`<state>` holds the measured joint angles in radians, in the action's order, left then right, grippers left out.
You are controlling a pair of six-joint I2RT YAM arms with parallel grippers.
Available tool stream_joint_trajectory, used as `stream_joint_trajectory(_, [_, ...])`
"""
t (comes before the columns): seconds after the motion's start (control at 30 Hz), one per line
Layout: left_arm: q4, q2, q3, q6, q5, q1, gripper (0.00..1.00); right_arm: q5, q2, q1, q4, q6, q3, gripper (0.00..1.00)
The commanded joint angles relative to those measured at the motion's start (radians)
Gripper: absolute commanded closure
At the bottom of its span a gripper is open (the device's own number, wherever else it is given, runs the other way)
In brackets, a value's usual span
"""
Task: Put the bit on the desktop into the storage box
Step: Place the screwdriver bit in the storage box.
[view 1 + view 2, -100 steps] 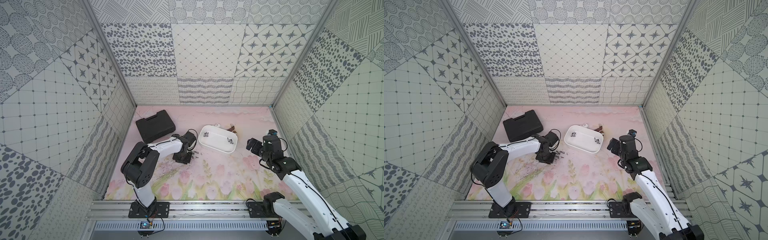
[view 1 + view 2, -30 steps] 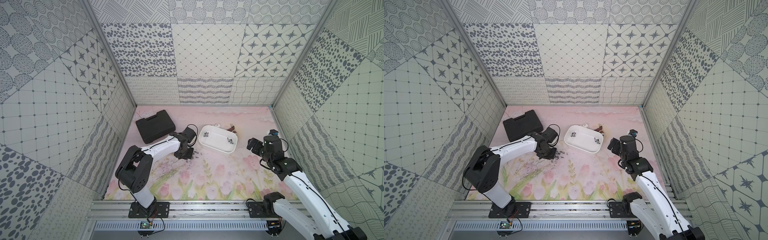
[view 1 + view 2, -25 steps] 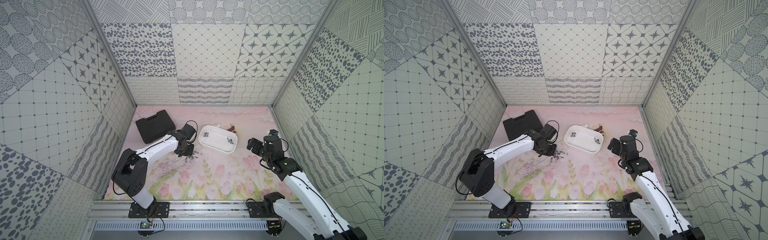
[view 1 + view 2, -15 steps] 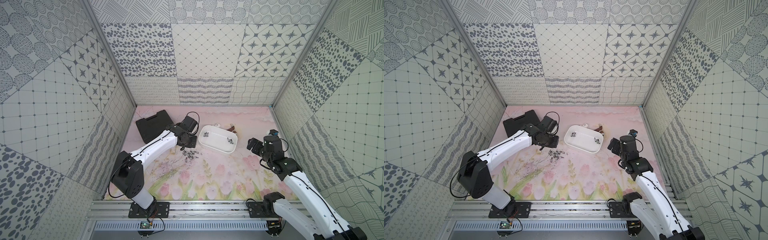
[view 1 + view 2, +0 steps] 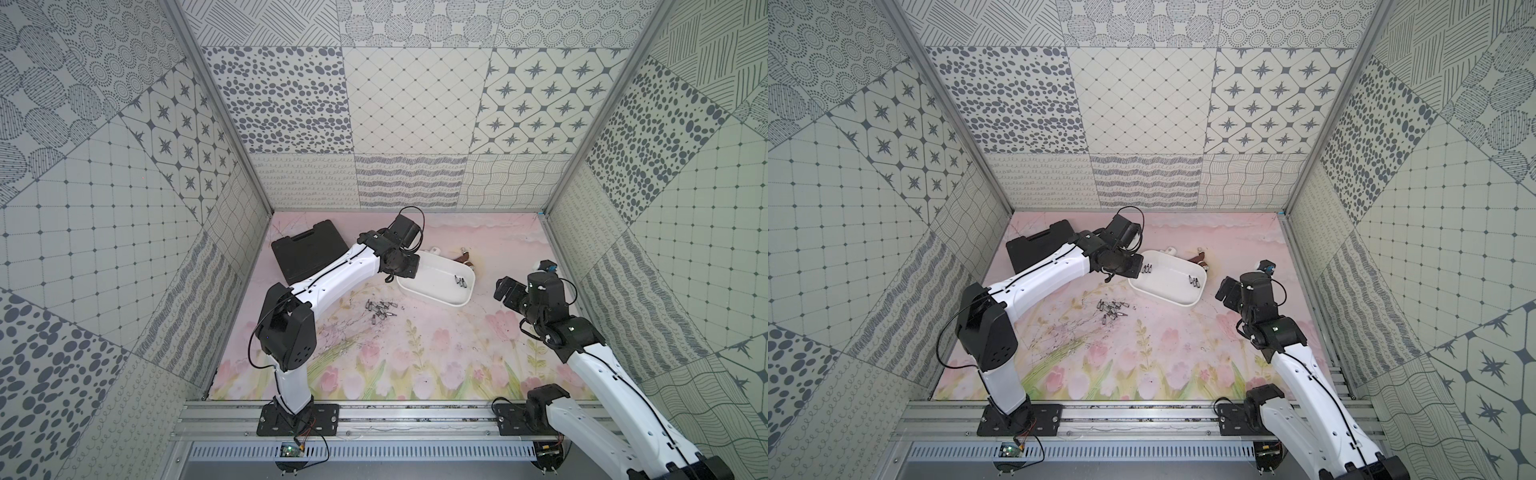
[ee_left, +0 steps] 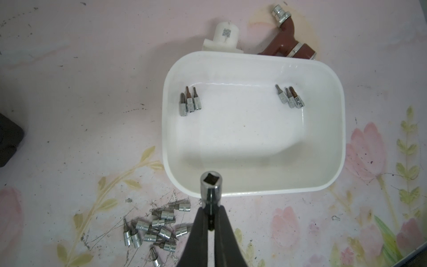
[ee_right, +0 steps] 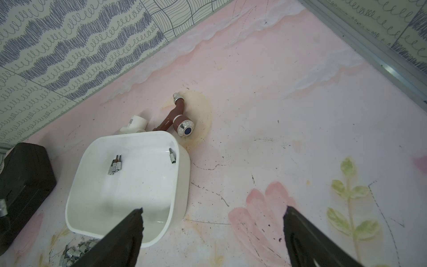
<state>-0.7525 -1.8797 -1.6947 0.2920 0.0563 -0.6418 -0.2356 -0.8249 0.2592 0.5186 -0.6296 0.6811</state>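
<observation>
Having swung up from the pile (image 6: 157, 228) on the counter (image 6: 92, 92), the left pincer (image 6: 210, 201) — clamping one bit (image 6: 211, 182), socket end up — is hovering over the near rim of the storage box (image 6: 242, 138); its floor is lying just ahead.

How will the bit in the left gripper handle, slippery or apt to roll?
The bit looks like chromed metal, so probably stiff and dense. Its smooth round body could slip from the left gripper. Released, it may roll briefly; bits in the storage box lie flat.
</observation>
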Motion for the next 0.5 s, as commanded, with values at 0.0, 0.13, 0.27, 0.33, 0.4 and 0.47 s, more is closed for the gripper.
stream_joint_trajectory(0.0, [-0.038,-0.094,-0.099,-0.038,0.007,-0.013,0.97,0.002,0.004,-0.006,-0.034,-0.018,-0.018,0.03])
stream_joint_trajectory(0.13, [-0.044,-0.176,-0.155,-0.044,0.011,-0.014,0.96,0.007,0.007,-0.005,-0.034,-0.019,-0.02,0.03])
stream_joint_trajectory(0.27, [-0.044,-0.253,-0.21,-0.044,0.013,-0.016,0.97,0.007,0.009,-0.005,-0.034,-0.021,-0.022,0.03])
stream_joint_trajectory(0.33, [-0.041,-0.286,-0.23,-0.04,0.019,-0.016,0.97,0.007,0.008,-0.005,-0.034,-0.021,-0.02,0.03])
stream_joint_trajectory(0.4, [-0.045,-0.321,-0.258,-0.039,0.03,-0.016,0.97,0.009,0.004,-0.005,-0.034,-0.019,-0.018,0.03])
stream_joint_trajectory(0.47, [-0.05,-0.348,-0.284,-0.039,0.042,-0.016,0.97,0.011,0.003,-0.005,-0.034,-0.016,-0.015,0.03])
